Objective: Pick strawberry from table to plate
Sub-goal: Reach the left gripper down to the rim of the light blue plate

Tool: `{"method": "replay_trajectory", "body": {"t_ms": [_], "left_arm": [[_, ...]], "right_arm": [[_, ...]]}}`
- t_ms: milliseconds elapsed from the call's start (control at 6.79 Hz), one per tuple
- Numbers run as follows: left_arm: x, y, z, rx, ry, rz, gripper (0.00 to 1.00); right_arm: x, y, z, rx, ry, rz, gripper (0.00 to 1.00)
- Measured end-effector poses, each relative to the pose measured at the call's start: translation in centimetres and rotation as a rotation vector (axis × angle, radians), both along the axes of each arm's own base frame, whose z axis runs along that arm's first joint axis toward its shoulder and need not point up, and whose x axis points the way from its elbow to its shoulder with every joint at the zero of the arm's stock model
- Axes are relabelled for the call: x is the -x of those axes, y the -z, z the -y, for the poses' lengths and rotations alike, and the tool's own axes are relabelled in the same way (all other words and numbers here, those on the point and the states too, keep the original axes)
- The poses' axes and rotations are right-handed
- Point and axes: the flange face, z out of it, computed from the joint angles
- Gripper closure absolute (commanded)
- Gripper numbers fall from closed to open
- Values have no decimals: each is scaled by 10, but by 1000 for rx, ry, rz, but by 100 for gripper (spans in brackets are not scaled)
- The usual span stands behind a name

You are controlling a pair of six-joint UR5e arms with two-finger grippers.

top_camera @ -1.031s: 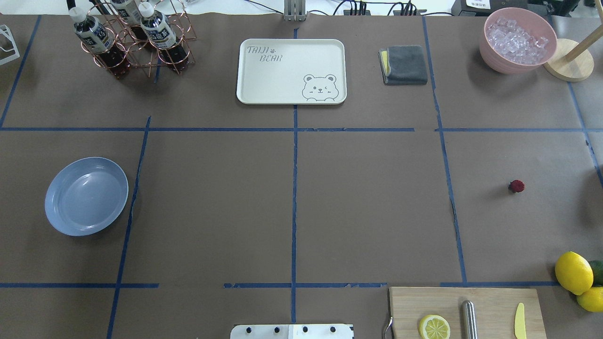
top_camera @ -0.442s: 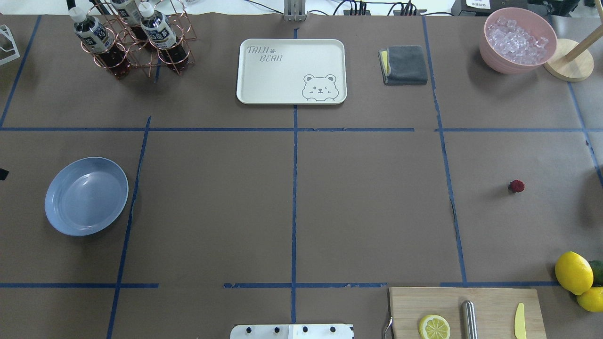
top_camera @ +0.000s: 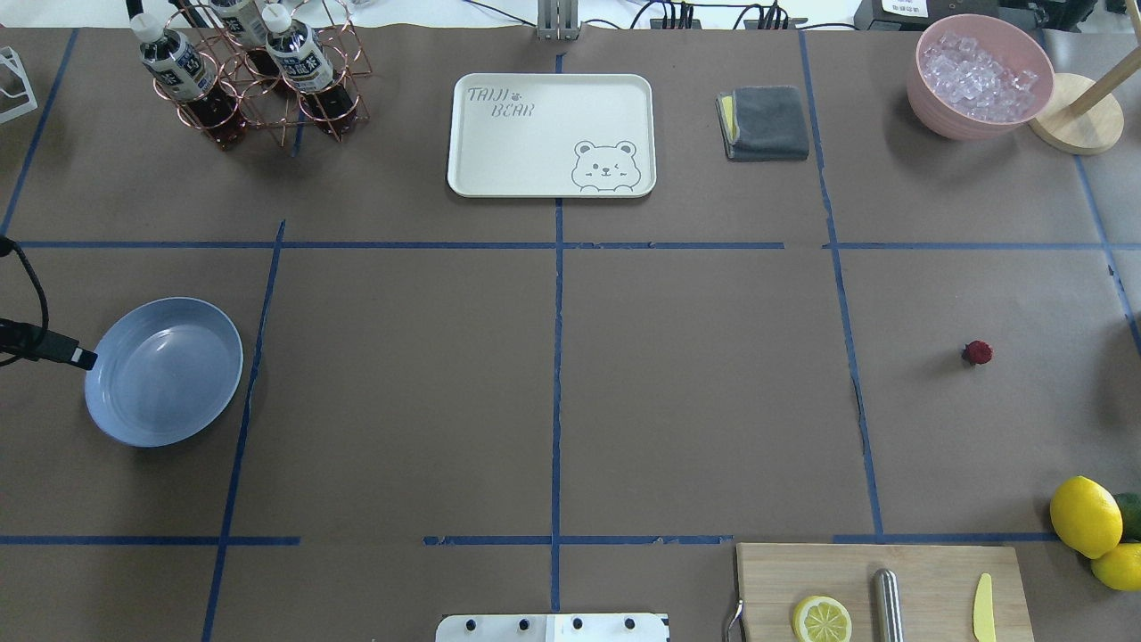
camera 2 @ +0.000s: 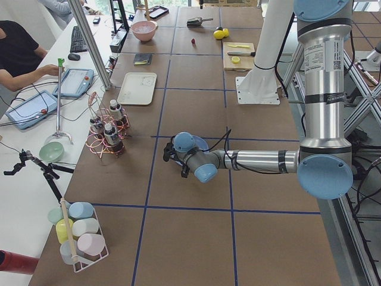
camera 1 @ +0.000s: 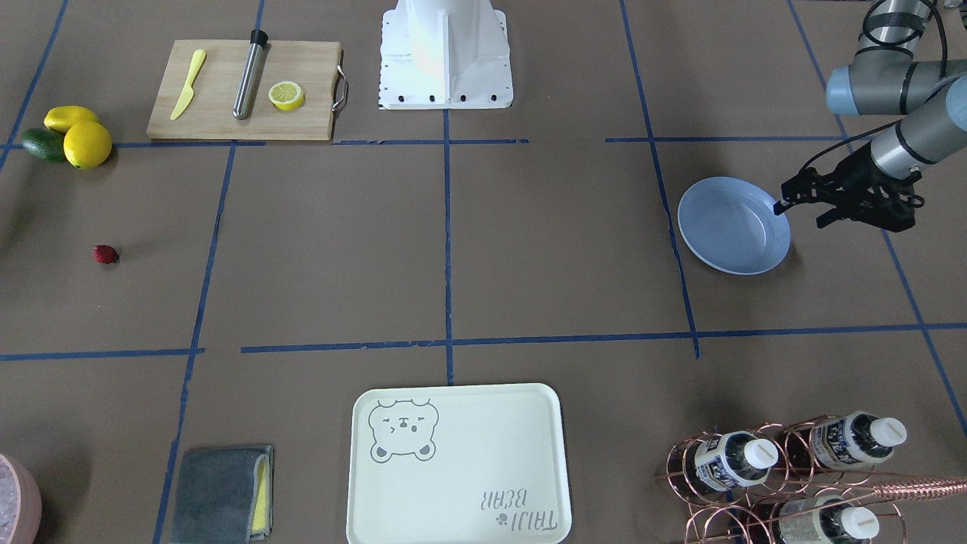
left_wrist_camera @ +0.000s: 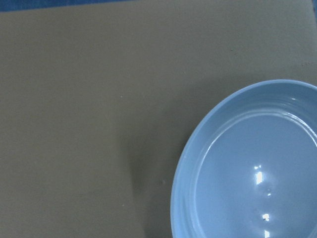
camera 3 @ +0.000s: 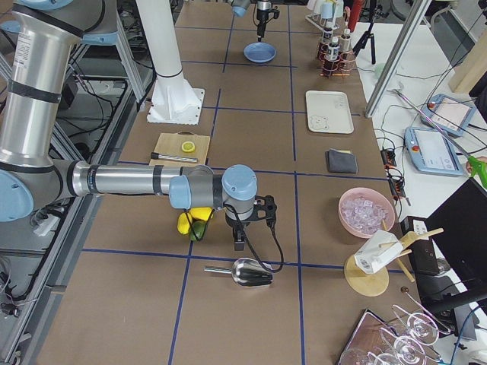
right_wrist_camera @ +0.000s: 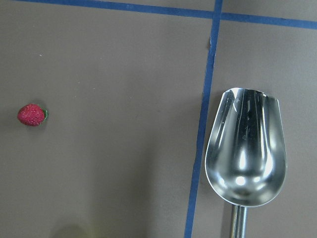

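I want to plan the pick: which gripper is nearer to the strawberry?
Right. The right gripper hangs at the table end where the strawberry lies, near the lemons; the left gripper is beside the plate, far across.

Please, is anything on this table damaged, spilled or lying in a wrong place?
Nothing looks spilled or tipped. One blue tape line near the strawberry is torn and crooked, with a dark split. The strawberry lies alone on the table, far from the empty plate, which fits the task not yet done.
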Motion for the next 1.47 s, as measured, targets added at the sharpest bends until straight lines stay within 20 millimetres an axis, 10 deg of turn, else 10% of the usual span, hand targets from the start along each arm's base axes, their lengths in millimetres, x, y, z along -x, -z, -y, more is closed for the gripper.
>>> {"method": "replay_trajectory", "body": {"t_ms": [589,736,1473], "left_arm": [[-16,-6,-4,2,-9,15,46],[-18,-6,-4,2,-10,15,92],[-26,24,3,60,22,-37,100]], "right_arm": [[0,0,0,2,0,0,0],[0,0,0,1,0,1,0],[0,3,1,-6,1,4,0]]}}
